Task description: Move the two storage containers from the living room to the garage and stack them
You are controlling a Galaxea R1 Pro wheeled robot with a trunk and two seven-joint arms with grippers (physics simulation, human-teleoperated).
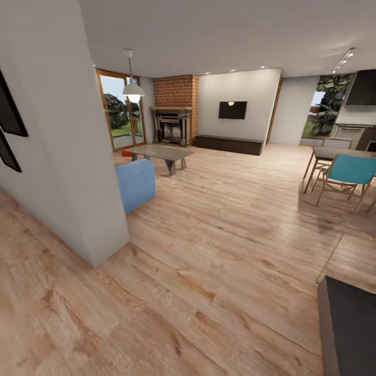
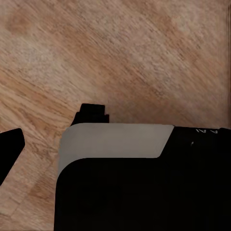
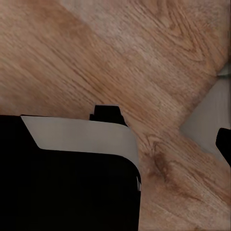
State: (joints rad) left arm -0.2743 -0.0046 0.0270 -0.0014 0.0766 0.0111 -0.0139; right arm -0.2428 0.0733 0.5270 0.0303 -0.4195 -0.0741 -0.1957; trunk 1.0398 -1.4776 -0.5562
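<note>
An orange-red sliver [image 1: 127,153] at eleven o'clock is judged a light, stiff container, best gripped by opposite walls; gripper states cannot be told.

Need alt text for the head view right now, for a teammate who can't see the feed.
Head view: an open living room with a light wood-plank floor, seen past a beige wall corner at left. Beyond it stand a blue sofa, a low coffee table and a red-brick fireplace, with a small orange-red patch, unidentifiable, under the table. A teal chair sits right.
</note>
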